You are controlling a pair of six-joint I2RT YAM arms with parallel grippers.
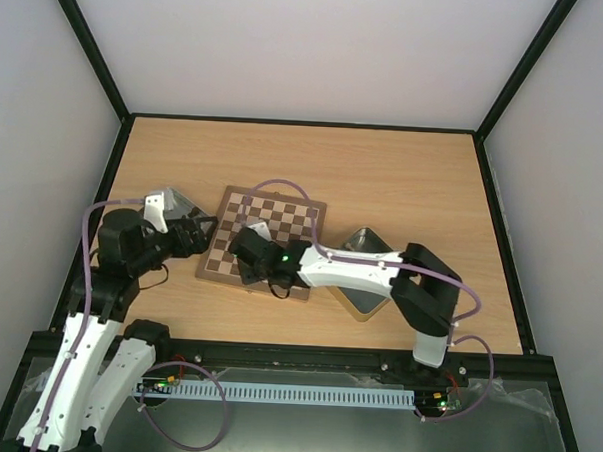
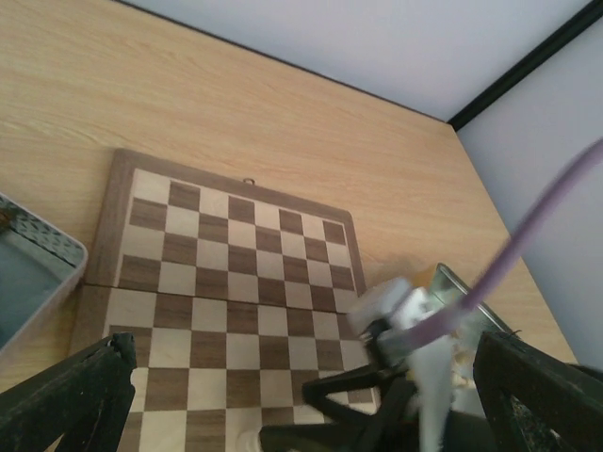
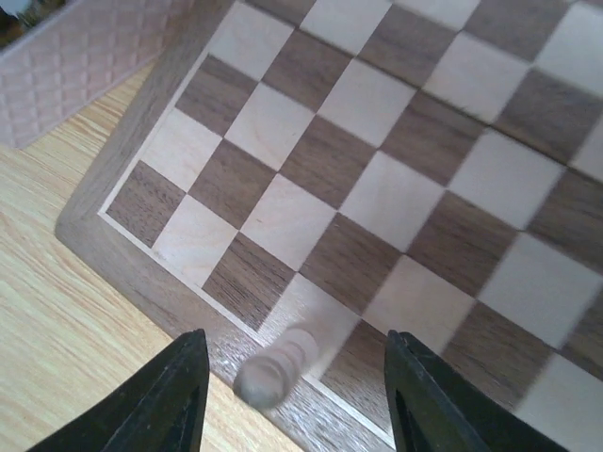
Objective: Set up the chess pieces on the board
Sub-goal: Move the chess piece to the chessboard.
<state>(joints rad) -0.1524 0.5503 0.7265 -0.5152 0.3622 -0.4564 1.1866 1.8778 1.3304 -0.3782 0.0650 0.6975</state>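
The board (image 1: 287,217) lies flat in the middle of the table, its squares bare in the top view. In the right wrist view one pale chess piece (image 3: 278,363), blurred, stands on a light square in the board's (image 3: 377,141) edge row. My right gripper (image 3: 297,377) is open around it, with a gap on both sides of the piece. My left gripper (image 1: 206,232) hangs wide open at the board's left edge, holding nothing. The left wrist view shows the right arm's gripper (image 2: 377,395) low over the board (image 2: 226,273).
A grey metal tray (image 1: 172,202) sits just left of the board, under my left arm; its corner (image 3: 75,66) shows in the right wrist view. A gold square tin (image 1: 363,307) lies right of the board beneath my right arm.
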